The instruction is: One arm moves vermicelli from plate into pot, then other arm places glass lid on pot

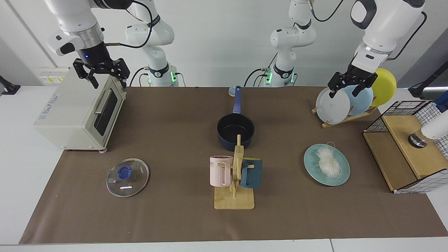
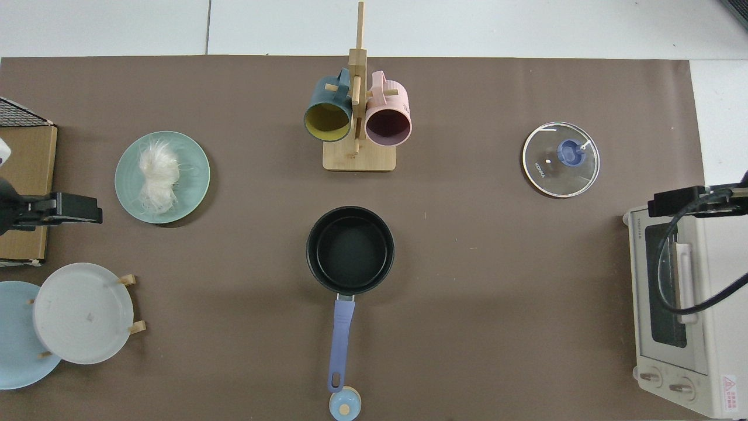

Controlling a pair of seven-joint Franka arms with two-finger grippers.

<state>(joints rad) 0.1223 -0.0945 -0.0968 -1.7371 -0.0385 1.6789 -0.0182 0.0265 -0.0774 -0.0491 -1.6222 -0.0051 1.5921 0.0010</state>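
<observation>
The loose bundle of thin white vermicelli (image 1: 328, 161) lay on the round teal plate (image 1: 341, 176) at the right of the facing view, well apart from the empty dark navy saucepan with its long blue handle (image 1: 235, 130) at centre. The clear glass lid with a blue knob (image 1: 127, 177) rested on the brown worktop (image 1: 168, 119) at lower left. The left end effector (image 1: 347, 85) hung open above the rack of upright plates (image 1: 337, 105); the right end effector (image 1: 102, 71) waited open over the white toaster oven (image 1: 78, 113). The springy threads would likely slip or trail from a pinch, spilling short of the pot
</observation>
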